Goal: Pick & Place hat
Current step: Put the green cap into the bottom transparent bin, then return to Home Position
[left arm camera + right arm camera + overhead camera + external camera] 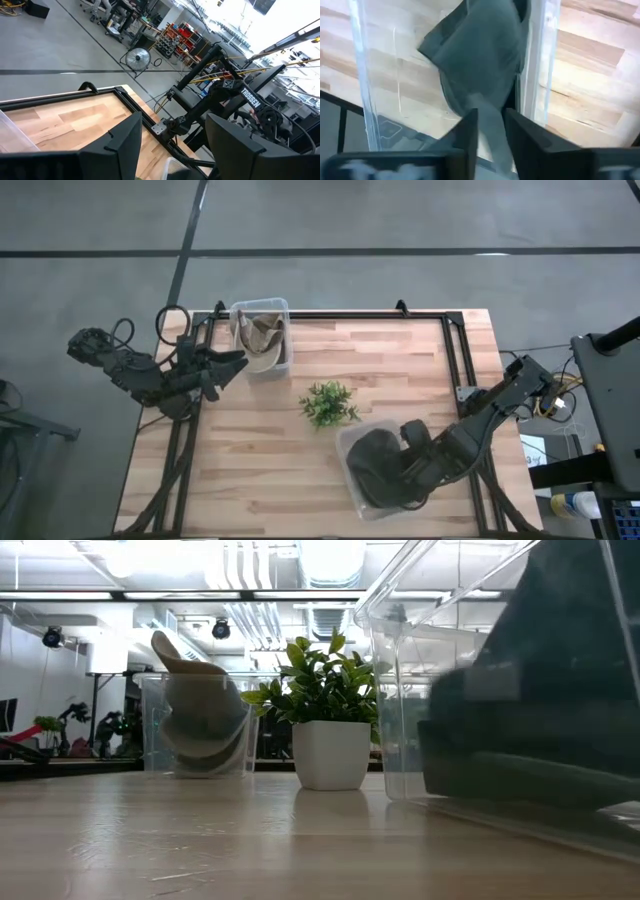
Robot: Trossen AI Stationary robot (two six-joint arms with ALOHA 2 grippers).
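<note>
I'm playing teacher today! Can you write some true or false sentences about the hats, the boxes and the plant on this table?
1. The dark grey hat lies in a clear plastic box. True.
2. The small green plant in a white pot stands inside a box. False: it stands on the wooden table, between the boxes.
3. The right tool is at the dark hat's box. True.
4. The beige hat lies on the bare table. False: it sits in the other clear box.
5. The left tool holds the beige hat. False: it is open beside that box.
</note>
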